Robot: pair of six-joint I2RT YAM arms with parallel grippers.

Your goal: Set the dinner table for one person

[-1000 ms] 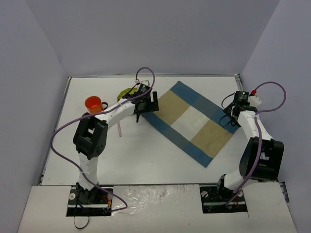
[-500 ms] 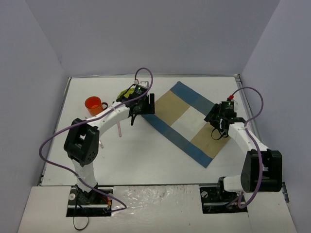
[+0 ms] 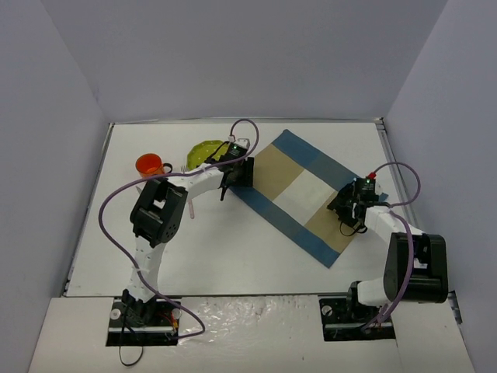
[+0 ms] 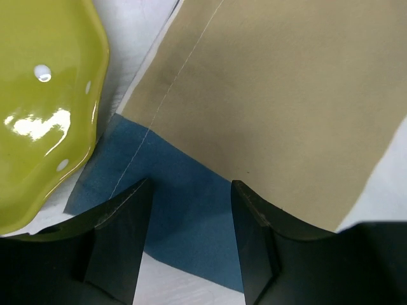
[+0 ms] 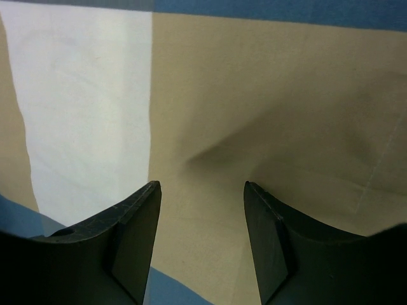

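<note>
The dinner table [image 3: 233, 252] is a white top with a blue-and-tan checked placemat [image 3: 299, 194] lying askew on it. My left gripper [image 3: 237, 174] stands low over the mat's left blue corner [image 4: 172, 190]. Its jaws are open, with the cloth flat between the fingertips [image 4: 137, 197]. My right gripper [image 3: 349, 210] is down on the mat's right tan patch [image 5: 267, 95], also open, and its shadow falls just ahead of it. Neither gripper [image 4: 191, 184] [image 5: 202, 185] holds anything.
A yellow-green scalloped plate [image 3: 203, 151] [image 4: 44, 108] sits just left of the mat's corner, close to my left fingers. An orange cup [image 3: 149, 165] stands further left. A pink-handled fork lies under my left arm. Lavender walls bound the table.
Both arms dropped onto the mat. The left moved right, off the plate, to the corner. The right slid toward me along the right edge. Both pairs of jaws narrowed.
</note>
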